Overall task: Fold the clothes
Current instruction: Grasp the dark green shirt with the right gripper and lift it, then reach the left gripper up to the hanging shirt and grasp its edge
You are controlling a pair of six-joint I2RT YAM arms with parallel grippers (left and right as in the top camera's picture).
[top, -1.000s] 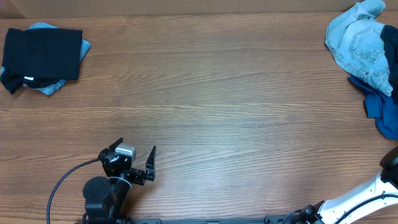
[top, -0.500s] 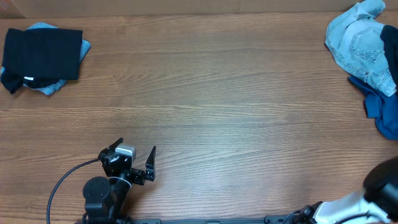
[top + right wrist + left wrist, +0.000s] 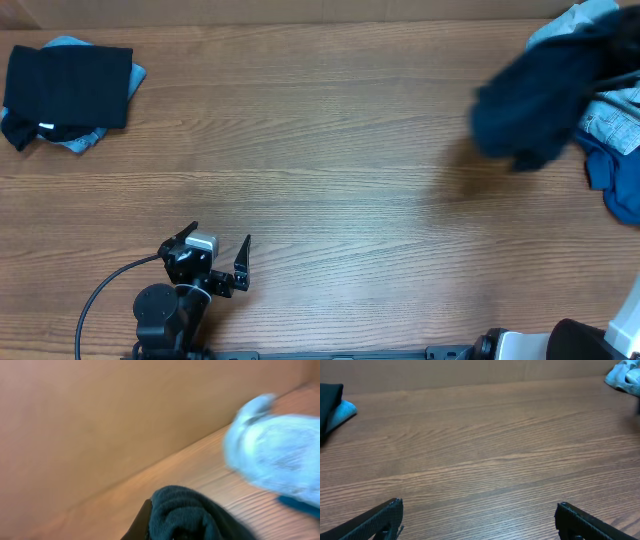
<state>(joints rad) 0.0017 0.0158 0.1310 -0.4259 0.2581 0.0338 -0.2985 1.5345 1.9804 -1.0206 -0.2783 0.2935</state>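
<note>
Evidently fetching: right gripper (image 3: 148,525) clamped on the dark navy garment (image 3: 530,105), aloft over the right-hand pile (image 3: 612,125); left gripper (image 3: 220,237) agape, idle; next, lay it flat on the table (image 3: 330,150).

The left arm (image 3: 160,310) is showing matte black all over, with a round joint housing at the desk's (image 3: 330,170) near edge. A small silver-grey block (image 3: 203,241) is standing out on its wrist, just behind the left tool (image 3: 220,232). That tool's two fingers (image 3: 243,258) are looking thin, black and angular. In the left wrist view they are appearing as flat dark wedges with stepped edges. A black cable (image 3: 100,290) is curving out from the wrist to the left. The right arm (image 3: 625,320) is showing a white link beside a rounded black housing (image 3: 580,340) at the near right corner.
</note>
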